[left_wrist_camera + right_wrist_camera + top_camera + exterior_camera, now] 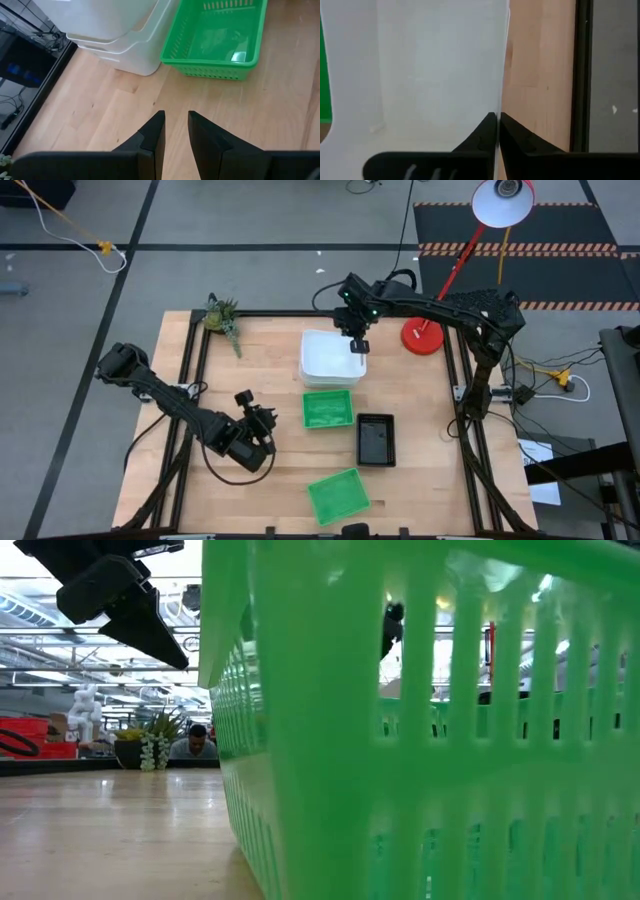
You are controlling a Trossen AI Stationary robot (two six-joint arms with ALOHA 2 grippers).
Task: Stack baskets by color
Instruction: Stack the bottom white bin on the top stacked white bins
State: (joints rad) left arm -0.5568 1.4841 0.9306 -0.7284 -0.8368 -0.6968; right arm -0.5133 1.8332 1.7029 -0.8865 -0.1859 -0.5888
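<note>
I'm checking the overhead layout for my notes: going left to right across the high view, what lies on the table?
Small plant → left gripper → white baskets with the right gripper pinching their right rim → black basket → red lamp base.

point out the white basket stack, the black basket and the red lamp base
white basket stack [328,358]: high view, middle of the top basket's floor
black basket [376,439]: high view, centre of its dark floor
red lamp base [423,337]: high view, middle of the round base
</note>
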